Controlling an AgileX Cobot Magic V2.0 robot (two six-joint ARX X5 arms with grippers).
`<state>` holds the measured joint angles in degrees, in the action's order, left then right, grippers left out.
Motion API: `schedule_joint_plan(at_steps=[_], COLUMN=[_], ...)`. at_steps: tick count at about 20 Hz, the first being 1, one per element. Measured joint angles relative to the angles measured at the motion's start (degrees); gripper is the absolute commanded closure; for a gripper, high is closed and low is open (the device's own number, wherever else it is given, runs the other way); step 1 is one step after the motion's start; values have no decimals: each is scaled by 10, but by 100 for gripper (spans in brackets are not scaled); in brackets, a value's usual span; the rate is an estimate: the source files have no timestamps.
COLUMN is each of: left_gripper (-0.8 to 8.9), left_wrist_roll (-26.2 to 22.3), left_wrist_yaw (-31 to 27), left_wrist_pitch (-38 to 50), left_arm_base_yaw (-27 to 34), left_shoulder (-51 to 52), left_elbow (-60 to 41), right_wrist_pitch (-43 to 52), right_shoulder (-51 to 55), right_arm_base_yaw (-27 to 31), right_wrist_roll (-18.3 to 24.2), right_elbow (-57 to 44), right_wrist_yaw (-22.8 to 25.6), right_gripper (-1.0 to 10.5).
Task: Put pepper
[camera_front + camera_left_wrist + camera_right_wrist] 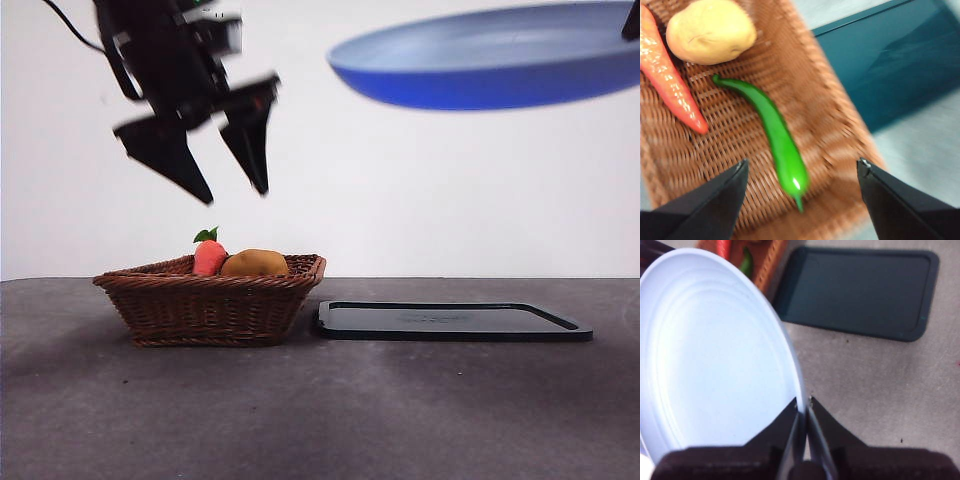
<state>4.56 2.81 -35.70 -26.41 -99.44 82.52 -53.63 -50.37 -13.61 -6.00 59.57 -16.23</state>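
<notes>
The glossy green pepper [777, 132] lies on the floor of the brown wicker basket [830, 125], beside a red-orange item [670, 80] and a tan potato-like item [710, 30]. In the front view the basket's wall [210, 305] hides the pepper; a sliver of it shows in the right wrist view [746, 262]. My left gripper [232, 180] hangs open and empty above the basket; it also shows in its wrist view [802, 167]. My right gripper [803, 402] is shut on the rim of the blue plate [715, 355], held high at the upper right of the front view [490, 60].
A flat black tray [450, 320] lies on the grey table to the right of the basket; it also shows in the left wrist view [890, 65] and the right wrist view [860, 290]. A white wall stands behind.
</notes>
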Motion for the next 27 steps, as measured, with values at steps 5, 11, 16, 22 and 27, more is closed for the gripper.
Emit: schedule_joint_plan(at_steps=[5,11,16,22,27], left_gripper=[439,439,530,547,631], left_wrist_roll=[0,0,0,0,0], left_wrist_yaw=[-11,-18,-27,-24,-32], left_wrist_pitch=[3,17,32,19,15], left_arm_base_yaw=[0,0,0,0,-3], left_shoulder=[-76,-131,-142,-158,-162], left_elbow=[17,18,18,19,20], right_wrist_pitch=[-2,-4,-4,-3,-3], right_shoulder=[39,44,44,44,44], right_arm_base_yaw=[0,0,0,0,0], right_wrist_roll=[-16,-22,-22,-22,-22], right_elbow=[0,0,0,0,0], right_wrist_yaw=[2,3,3,3,3], right_gripper=[941,941,941,941,941])
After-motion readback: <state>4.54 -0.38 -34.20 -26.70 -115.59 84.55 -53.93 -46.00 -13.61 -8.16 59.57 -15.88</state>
